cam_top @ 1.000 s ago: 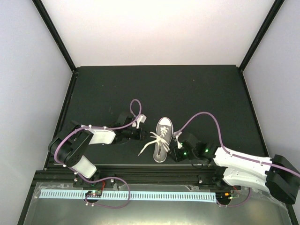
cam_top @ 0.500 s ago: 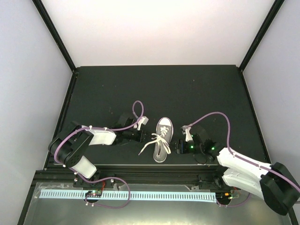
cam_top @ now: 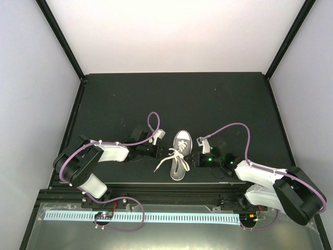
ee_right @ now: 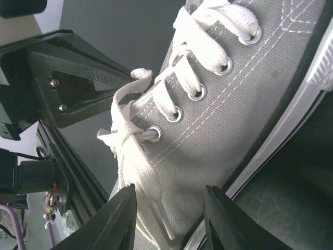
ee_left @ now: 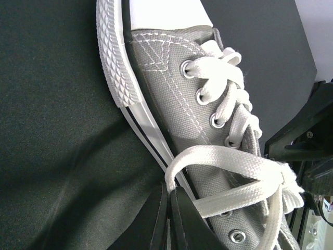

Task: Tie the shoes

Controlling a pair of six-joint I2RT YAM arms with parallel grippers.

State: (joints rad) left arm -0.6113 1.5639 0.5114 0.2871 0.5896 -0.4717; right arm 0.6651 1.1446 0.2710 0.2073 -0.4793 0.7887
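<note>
The shoe [cam_top: 181, 154], a small grey canvas sneaker with white sole and toe cap, lies near the table's front edge with its toe pointing away. In the left wrist view, my left gripper [ee_left: 170, 208] is shut on the bend of a white lace loop [ee_left: 218, 156] beside the shoe's [ee_left: 171, 99] sole. In the top view it [cam_top: 157, 151] is to the left of the shoe. My right gripper [ee_right: 171, 219] stands open against the shoe's [ee_right: 244, 114] other side. A loose lace strand [ee_right: 148, 187] hangs between its fingers, next to the lace knot [ee_right: 122, 136].
The shoe rests on a black mat [cam_top: 177, 99] bounded by a metal rail [cam_top: 156, 188] at the front. Purple cables [cam_top: 229, 127] arch over both wrists. The left gripper's black body [ee_right: 67, 78] stands just beyond the knot.
My right gripper has moved up along the shoe's right side, and its arm has swung round. Its jaws widened, then narrowed partly. The left gripper has kept its hold and place.
</note>
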